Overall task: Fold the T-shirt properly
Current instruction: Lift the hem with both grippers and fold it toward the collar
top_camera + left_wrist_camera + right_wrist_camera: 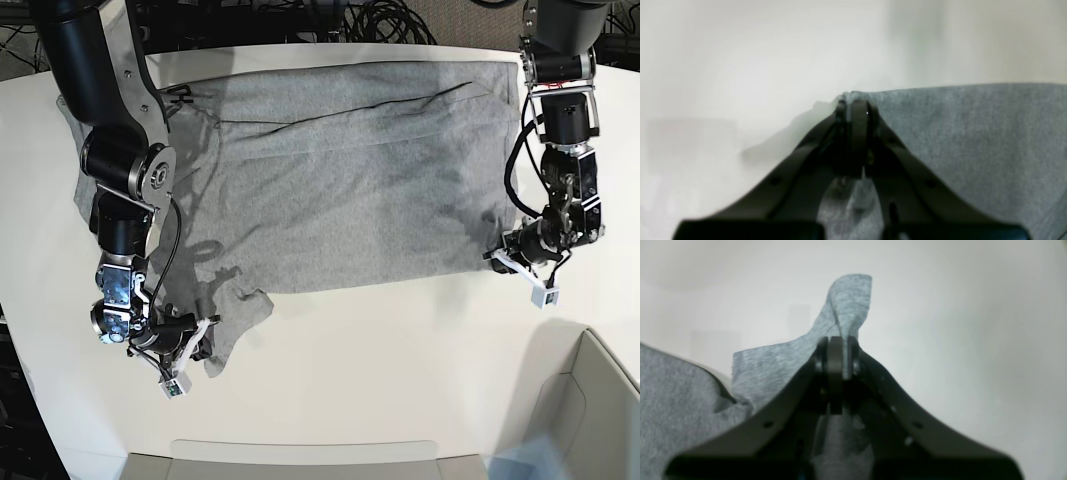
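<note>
The light grey T-shirt (340,180) lies spread on the white table (400,350), plain side up, no lettering showing. My left gripper (497,257) is shut on the shirt's near corner at the right of the base view. In the left wrist view the closed fingertips (857,103) pinch the cloth's corner (973,140). My right gripper (207,335) is shut on a rumpled flap at the shirt's near left. In the right wrist view the gripper (836,343) pinches cloth (773,370) that sticks up past the tips.
A pale bin (590,400) stands at the near right corner. A grey tray edge (300,460) runs along the front. Black cables (380,20) lie behind the table's far edge. Both arms reach down along the shirt's sides.
</note>
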`<state>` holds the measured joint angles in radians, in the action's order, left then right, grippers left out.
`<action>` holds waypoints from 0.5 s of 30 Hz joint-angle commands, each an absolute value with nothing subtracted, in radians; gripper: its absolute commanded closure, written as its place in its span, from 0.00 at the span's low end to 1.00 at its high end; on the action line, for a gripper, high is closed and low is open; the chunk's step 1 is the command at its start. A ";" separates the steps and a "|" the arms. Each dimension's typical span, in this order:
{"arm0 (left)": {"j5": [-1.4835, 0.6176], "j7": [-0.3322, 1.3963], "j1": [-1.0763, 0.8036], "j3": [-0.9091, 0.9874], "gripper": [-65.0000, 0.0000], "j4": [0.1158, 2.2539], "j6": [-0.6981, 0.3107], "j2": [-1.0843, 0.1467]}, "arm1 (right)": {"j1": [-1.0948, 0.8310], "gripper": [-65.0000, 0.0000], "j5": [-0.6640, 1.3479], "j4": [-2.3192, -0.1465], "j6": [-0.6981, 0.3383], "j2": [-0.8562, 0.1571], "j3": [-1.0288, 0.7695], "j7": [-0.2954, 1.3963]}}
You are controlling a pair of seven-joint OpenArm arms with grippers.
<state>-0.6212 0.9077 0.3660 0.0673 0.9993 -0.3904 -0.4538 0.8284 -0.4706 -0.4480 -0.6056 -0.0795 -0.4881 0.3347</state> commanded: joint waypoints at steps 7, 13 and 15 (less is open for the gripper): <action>-0.633 0.912 0.334 0.076 1.00 1.089 -0.397 -0.472 | 0.843 1.00 -0.450 -0.464 -0.601 -0.093 -0.490 0.312; -0.633 0.914 0.275 0.084 1.00 1.142 -0.397 -0.487 | 0.771 1.00 -0.450 -0.582 -0.601 -0.104 -0.490 0.329; -0.633 0.915 0.255 0.125 1.00 1.162 -0.397 -0.487 | 0.748 1.00 -0.450 -0.653 -0.610 -0.104 -0.490 0.394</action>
<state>-0.6277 0.9249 0.2363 0.1112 1.1427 -0.3939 -0.4675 0.7067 -0.4698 -0.6285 -0.6090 -0.0975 -0.4889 0.4236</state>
